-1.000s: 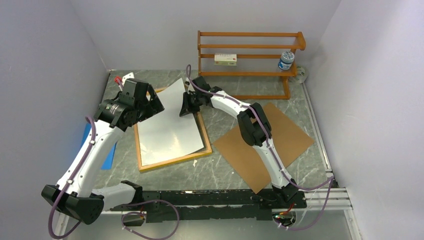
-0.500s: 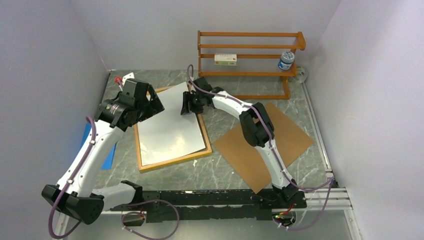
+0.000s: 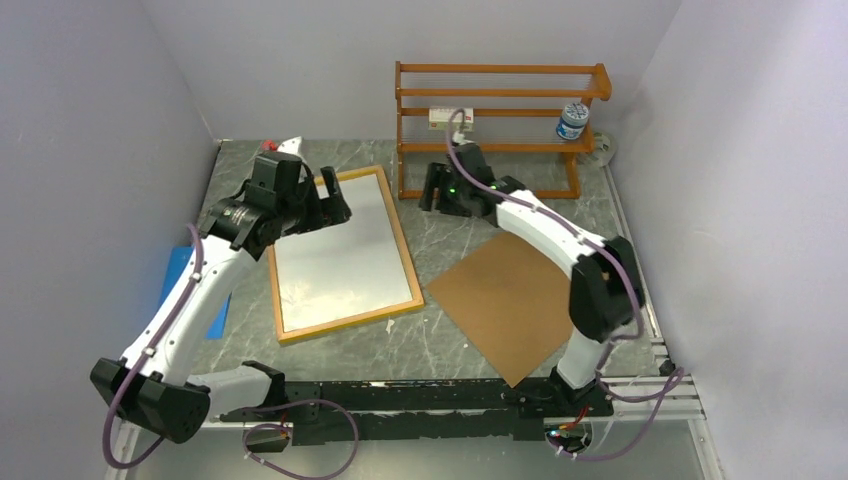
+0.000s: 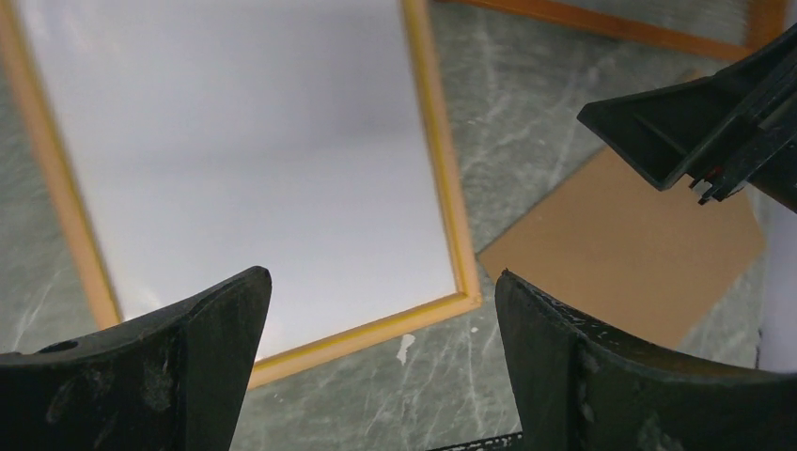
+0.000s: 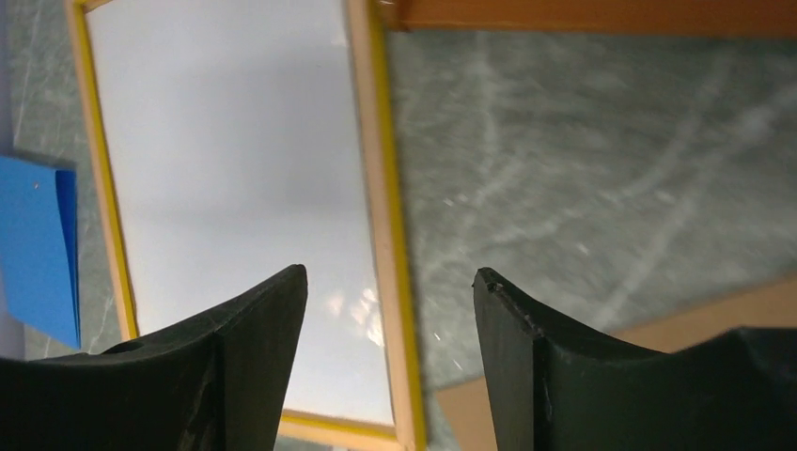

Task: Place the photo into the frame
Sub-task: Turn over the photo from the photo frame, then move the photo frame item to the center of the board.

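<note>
The photo point(image 3: 340, 265) lies flat, white back up, inside the frame point(image 3: 349, 319) on the table left of centre. Neither gripper touches it. My left gripper point(image 3: 335, 210) hovers open over the frame's far left part; its wrist view shows the photo point(image 4: 254, 160) and the frame's wood-coloured rail point(image 4: 451, 188) below the empty gripper point(image 4: 381, 277). My right gripper point(image 3: 432, 188) is open and empty, off to the frame's right by the shelf rack. Beneath this gripper point(image 5: 390, 272), its wrist view looks down on the frame's right rail point(image 5: 381, 235) and the photo point(image 5: 235, 169).
A brown cardboard board point(image 3: 510, 300) lies to the frame's right. An orange-brown shelf rack point(image 3: 500, 95) stands at the back with a small box point(image 3: 450, 118) and a jar point(image 3: 572, 120). A blue sheet point(image 3: 178, 270) lies under my left arm.
My right gripper opened, let go of the photo's right edge and drew back right toward the shelf rack. The photo dropped flat into the frame. My left gripper shifted slightly right.
</note>
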